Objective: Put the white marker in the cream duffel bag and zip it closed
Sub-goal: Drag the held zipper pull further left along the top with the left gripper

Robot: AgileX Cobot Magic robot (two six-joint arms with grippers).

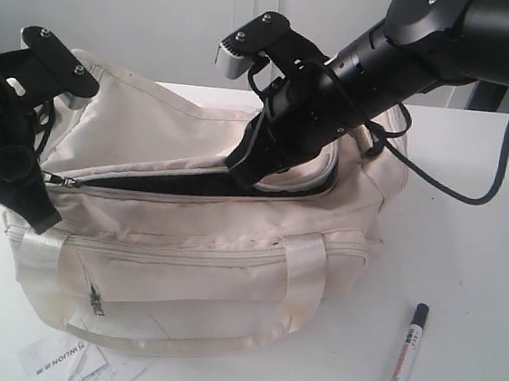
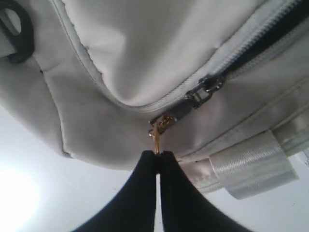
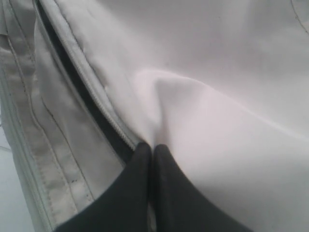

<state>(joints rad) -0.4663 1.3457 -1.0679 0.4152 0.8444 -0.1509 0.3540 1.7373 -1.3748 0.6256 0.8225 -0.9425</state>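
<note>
Task barely begun: white marker [image 1: 405, 356] lies outside, near the front of the cream duffel bag [image 1: 201, 267]. Left gripper [image 2: 158, 153] clamps the bag's zip pull [image 2: 155, 135]; right gripper [image 3: 151, 147] pinches its top flap [image 3: 217, 72]; zip open.

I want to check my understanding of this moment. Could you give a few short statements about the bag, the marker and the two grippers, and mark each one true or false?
1. The white marker lies inside the cream duffel bag. False: it lies on the table, beside the bag.
2. The bag's top zip is partly open and shows black lining. True.
3. The left gripper is shut on the zip pull. True.
4. The right gripper hangs open above the table. False: it is shut on the bag's top flap, next to the zip opening.
</note>
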